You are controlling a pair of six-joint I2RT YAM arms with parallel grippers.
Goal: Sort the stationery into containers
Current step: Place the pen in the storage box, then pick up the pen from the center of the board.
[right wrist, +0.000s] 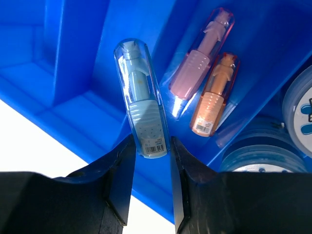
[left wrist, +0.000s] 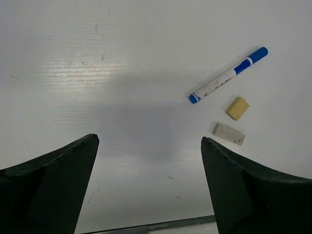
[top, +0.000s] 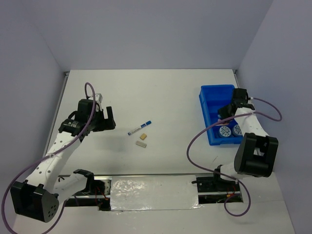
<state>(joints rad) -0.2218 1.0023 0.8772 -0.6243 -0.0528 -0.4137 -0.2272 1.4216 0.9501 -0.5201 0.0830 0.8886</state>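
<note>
Firmly clenched on the light-blue clip (right wrist: 140, 97), the right gripper (right wrist: 150, 146) hung over the blue tray (top: 214, 91); the pink stick (right wrist: 197, 68) and orange stick (right wrist: 212, 105) lay side by side at the clip's 2 o'clock, and two patterned discs (top: 224, 131) sat in the nearest compartment. The left gripper (left wrist: 147, 146) hung released over the table (left wrist: 97, 73), with the marker pen (left wrist: 228, 75) and both tan erasers (left wrist: 237, 108) at its 1 to 2 o'clock, outside the tray.
</note>
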